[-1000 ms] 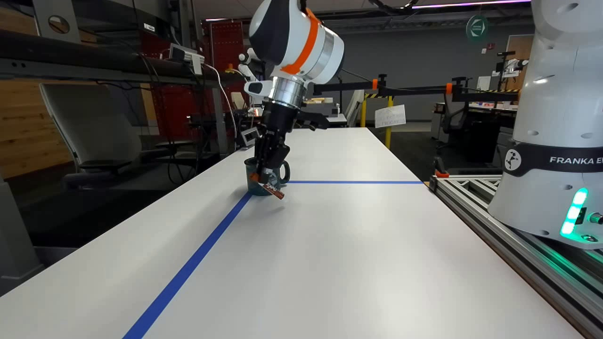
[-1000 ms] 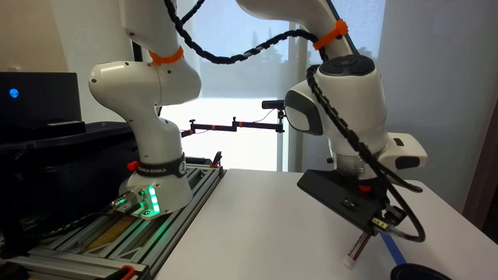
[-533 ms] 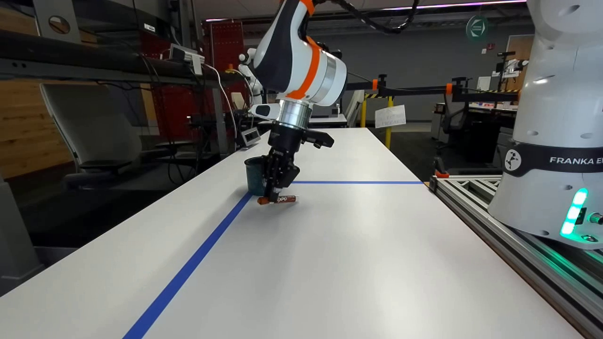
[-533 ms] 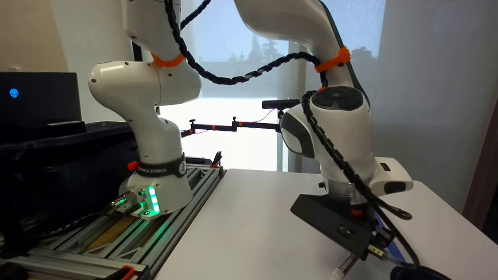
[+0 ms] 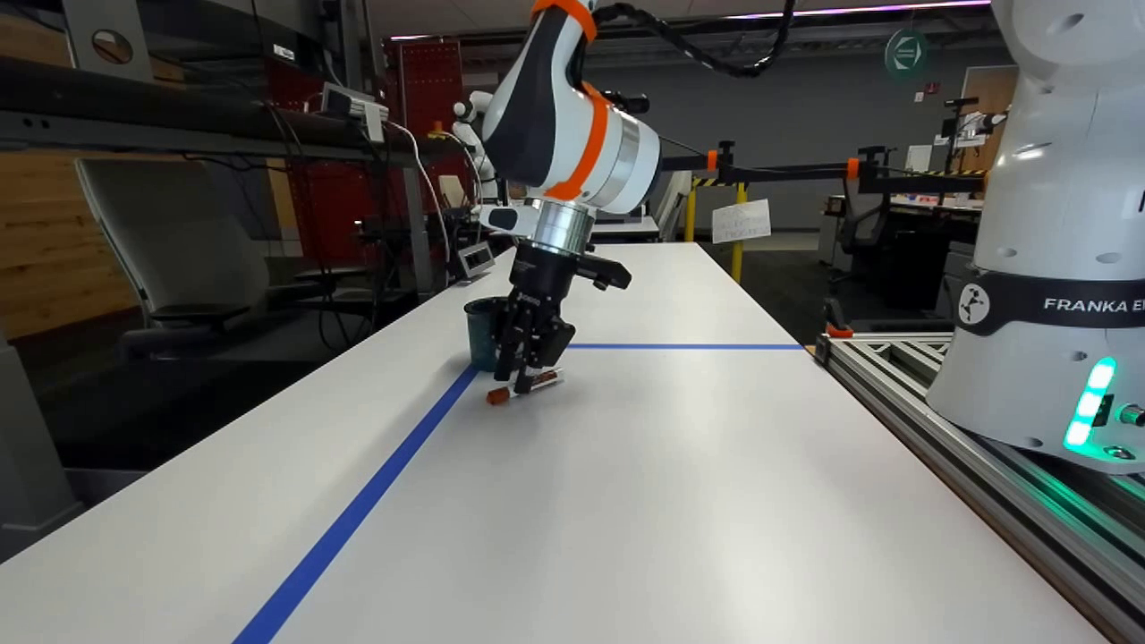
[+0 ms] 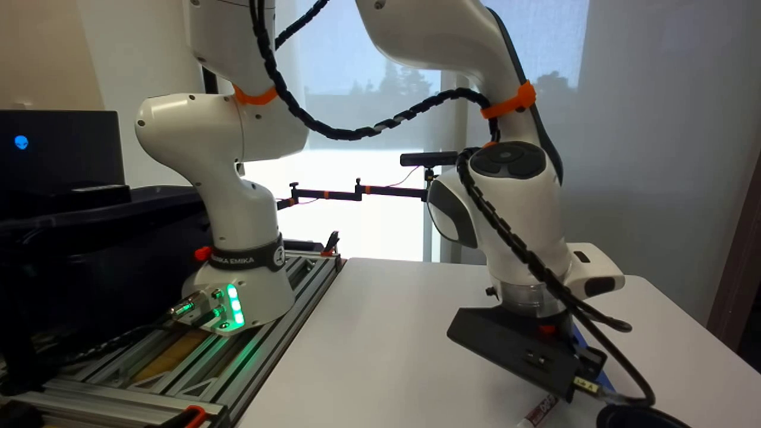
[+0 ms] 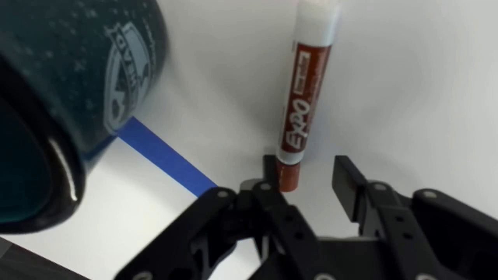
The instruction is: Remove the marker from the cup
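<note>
Marker (image 7: 304, 95) lowered to the bench (image 5: 626, 492), swung round beside the cup (image 7: 85, 74).
Our jaws stand apart, its brown end (image 7: 288, 178) between; we judge removal done.

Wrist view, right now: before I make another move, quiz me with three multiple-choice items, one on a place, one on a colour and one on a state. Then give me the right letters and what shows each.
1. Where is the marker relative to the cup?
A) Inside it
B) Hanging on its rim
C) Beside it, on the table

2. What colour is the tape by the cup?
A) Yellow
B) Blue
C) Red

3. What state is the gripper in?
A) Open
B) Shut on the marker
C) Shut on the cup

Right letters:
1: C, the marker lies outside the cup, with white table showing between them.
2: B, the tape shows plain blue.
3: A, a bare gap shows between the marker's red-brown end and one of the fingers.
</note>
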